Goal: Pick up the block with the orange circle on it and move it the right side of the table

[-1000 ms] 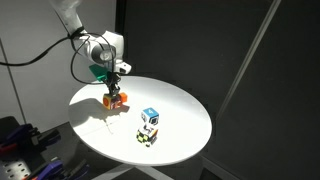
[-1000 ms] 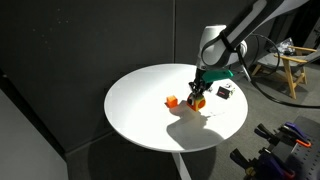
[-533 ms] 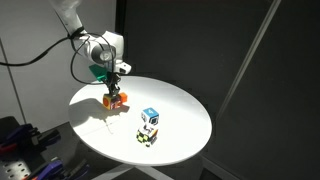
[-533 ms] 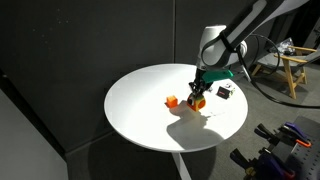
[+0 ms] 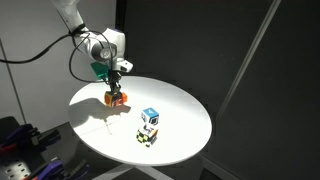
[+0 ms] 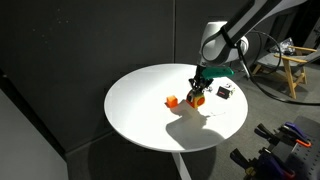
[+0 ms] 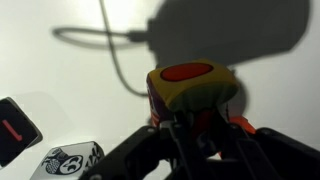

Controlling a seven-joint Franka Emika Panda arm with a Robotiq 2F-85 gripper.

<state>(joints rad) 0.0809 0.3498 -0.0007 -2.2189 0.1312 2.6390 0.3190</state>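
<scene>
Gripping the block with the orange circle (image 5: 114, 100) in the Robotiq gripper (image 5: 116, 93), closed to the cube's width on two opposite faces. Shows the yellow top and round orange-red mark plainly in the wrist view. Appears to hold it well clear of the table (image 5: 185, 108), near the edge where the arm reaches in.

To do the carry well: keep it raised while going sideways, so as not to drag a corner across the tabletop. Keep the wrist vertical and the squeeze steady. Mind the small orange cube (image 6: 171, 101), just beside the held block on the side toward the table's middle. Steer around the blue-and-white cube (image 5: 150, 117), beside a black-and-white patterned cube (image 5: 148, 136) nearer the opposite edge. Watch also the black cube (image 7: 15, 128) with a red mark, low in the wrist view. Set down flat and well inside the right-hand edge, then open only once the base rests fully.

Smooth, round, bright white top under hard light, throwing sharp shadows of arm and cable (image 7: 110, 50). Likely slippery enough for a nudged cube to slide. Dark curtain (image 6: 60, 50) behind, and a wooden chair (image 6: 290, 65) off past the table's edge.
</scene>
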